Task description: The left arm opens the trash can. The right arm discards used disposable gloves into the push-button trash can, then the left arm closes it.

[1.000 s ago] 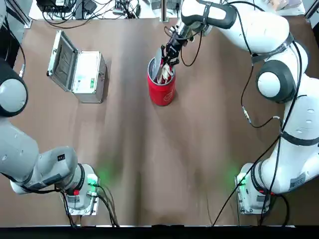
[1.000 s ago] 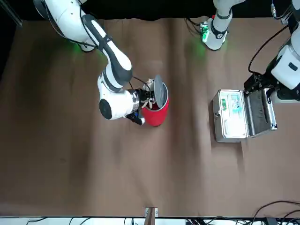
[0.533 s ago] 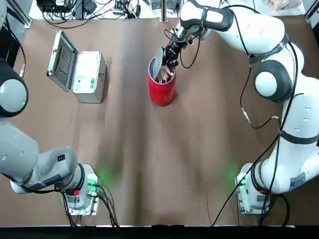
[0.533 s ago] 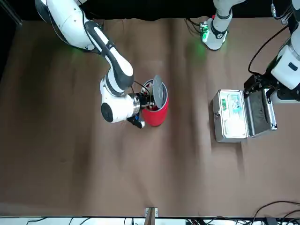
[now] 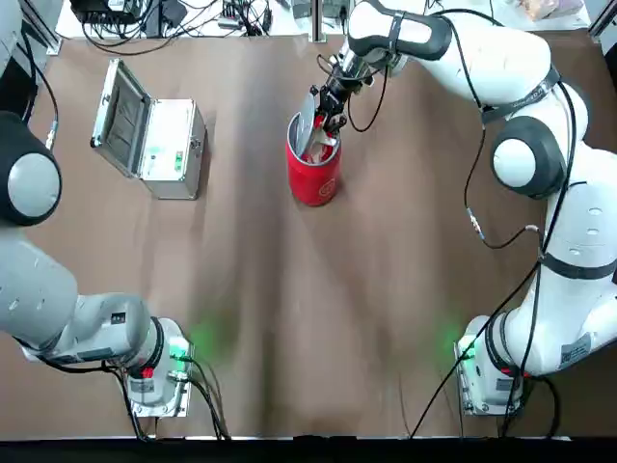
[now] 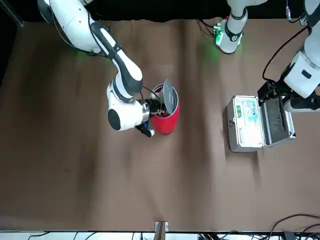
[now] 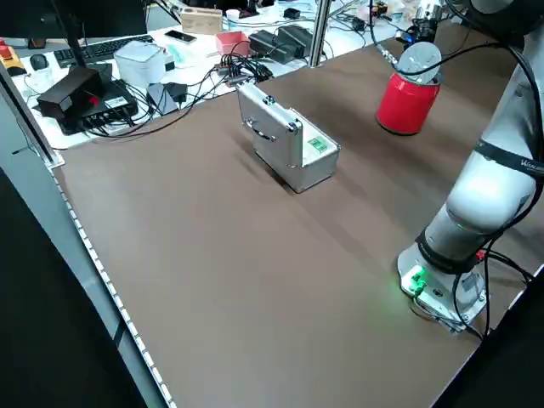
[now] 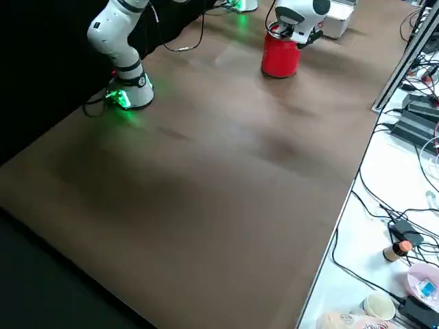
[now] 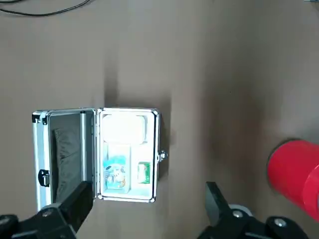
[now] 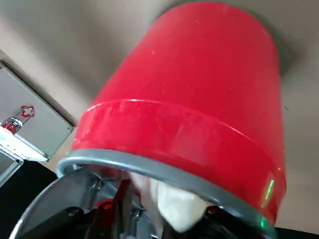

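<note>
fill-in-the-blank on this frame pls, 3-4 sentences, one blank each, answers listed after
1. The trash can is coloured ____.
2. The trash can's round lid stands ____, tipped up on edge.
3. The arm whose gripper is at the can's mouth is the robot's ____ arm.
4. The silver case lies with its hinged lid ____.

Missing words: red; open; right; open
</note>
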Robot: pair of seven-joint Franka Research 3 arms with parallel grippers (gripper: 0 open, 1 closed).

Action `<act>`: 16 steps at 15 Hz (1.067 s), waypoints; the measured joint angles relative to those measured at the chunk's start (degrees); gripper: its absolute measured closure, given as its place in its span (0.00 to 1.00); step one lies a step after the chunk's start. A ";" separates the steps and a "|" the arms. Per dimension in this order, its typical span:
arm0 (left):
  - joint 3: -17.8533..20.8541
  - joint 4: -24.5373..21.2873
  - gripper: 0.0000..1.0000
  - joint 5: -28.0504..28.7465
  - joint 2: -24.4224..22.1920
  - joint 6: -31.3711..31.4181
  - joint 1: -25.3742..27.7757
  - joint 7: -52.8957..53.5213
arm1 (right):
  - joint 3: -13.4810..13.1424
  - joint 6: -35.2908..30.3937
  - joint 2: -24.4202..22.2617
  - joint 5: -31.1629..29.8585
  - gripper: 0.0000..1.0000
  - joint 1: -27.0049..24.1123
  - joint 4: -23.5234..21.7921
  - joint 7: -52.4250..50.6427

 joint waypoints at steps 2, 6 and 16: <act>0.07 0.00 0.00 0.00 0.00 0.43 0.03 0.00 | 0.00 -0.02 0.00 0.02 0.49 -0.02 0.23 0.08; 0.10 0.00 0.00 0.00 0.00 0.66 0.03 0.00 | -0.01 -0.71 0.00 0.03 0.44 -0.06 0.67 0.11; -0.46 0.04 0.00 -0.13 -0.10 0.72 -0.23 0.04 | -0.24 -6.61 0.00 0.01 0.45 -1.01 4.48 7.50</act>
